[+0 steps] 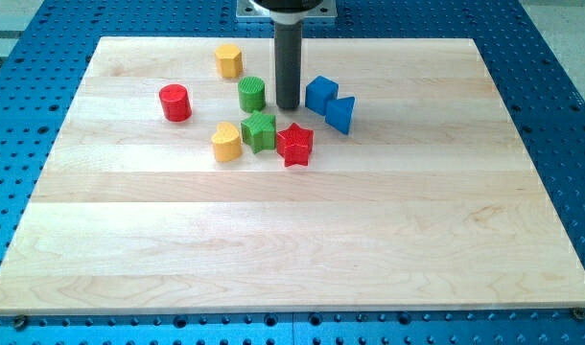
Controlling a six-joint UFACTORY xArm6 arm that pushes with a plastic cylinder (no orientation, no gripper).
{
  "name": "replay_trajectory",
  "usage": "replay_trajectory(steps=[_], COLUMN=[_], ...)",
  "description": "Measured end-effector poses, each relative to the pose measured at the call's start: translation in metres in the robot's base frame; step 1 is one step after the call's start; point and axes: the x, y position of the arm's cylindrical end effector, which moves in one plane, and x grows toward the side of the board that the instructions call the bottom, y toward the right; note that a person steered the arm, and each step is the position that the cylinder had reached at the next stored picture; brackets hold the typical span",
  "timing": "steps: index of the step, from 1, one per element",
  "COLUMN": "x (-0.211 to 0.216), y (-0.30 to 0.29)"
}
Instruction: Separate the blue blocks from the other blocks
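Observation:
My tip (288, 104) rests on the board between the green cylinder (252, 94) on its left and the blue cube (320, 94) on its right, close to both. A blue wedge-like block (340, 114) touches the blue cube's lower right. Below my tip lie a green star-like block (260, 131), a red star (294, 145) and a yellow heart-like block (226, 142), close together. A yellow block (229, 60) sits near the view's top. A red cylinder (175, 103) stands apart at the left.
The wooden board (292, 240) lies on a blue perforated table (561, 115). The arm's mount (288, 10) is at the top edge of the view.

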Motion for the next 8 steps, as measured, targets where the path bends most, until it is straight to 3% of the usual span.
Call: replay_trajectory(steps=[1, 2, 3, 4, 5, 6, 7, 8], x=[0.039, 0.095, 0.082, 0.068, 0.102, 0.065, -0.001, -0.008], y=[0.054, 0.036, -0.006, -0.009, -0.024, -0.047, -0.03, -0.016])
